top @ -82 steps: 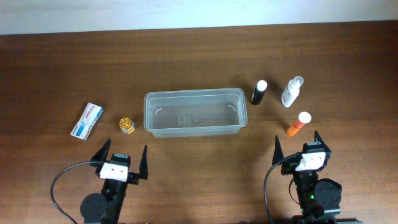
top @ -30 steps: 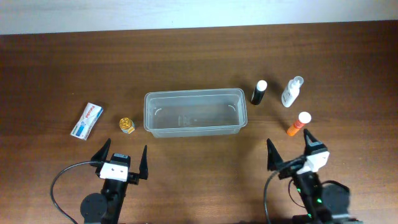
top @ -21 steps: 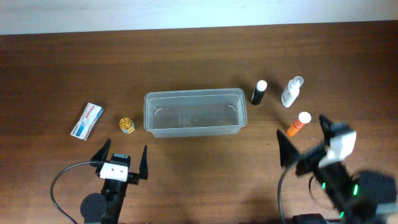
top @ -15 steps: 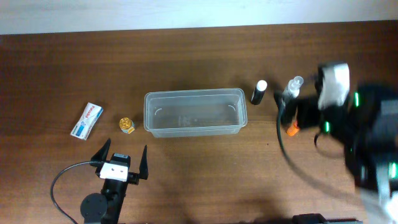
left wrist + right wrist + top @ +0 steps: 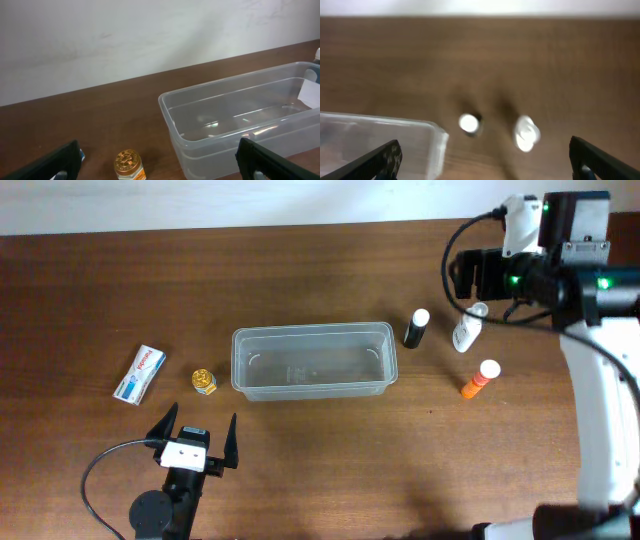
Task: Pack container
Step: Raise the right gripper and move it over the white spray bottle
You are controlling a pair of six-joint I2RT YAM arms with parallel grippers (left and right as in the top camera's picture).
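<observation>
Brown tabletop point(image 5: 330, 470) bears the container point(image 5: 312, 329) at centre frame, probably light, flexible and slick, best gripped at its rim; left gripper point(image 5: 203, 418) and right gripper point(image 5: 484, 152) both gape.

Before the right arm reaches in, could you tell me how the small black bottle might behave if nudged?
The black bottle stands upright and looks narrow, so it would probably tip easily. Being round, it may then roll.

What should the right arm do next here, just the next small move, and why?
Probably lower the open right claw toward the black bottle. It hangs high above that bottle and the spray bottle, gripping nothing, and the container is empty.
</observation>
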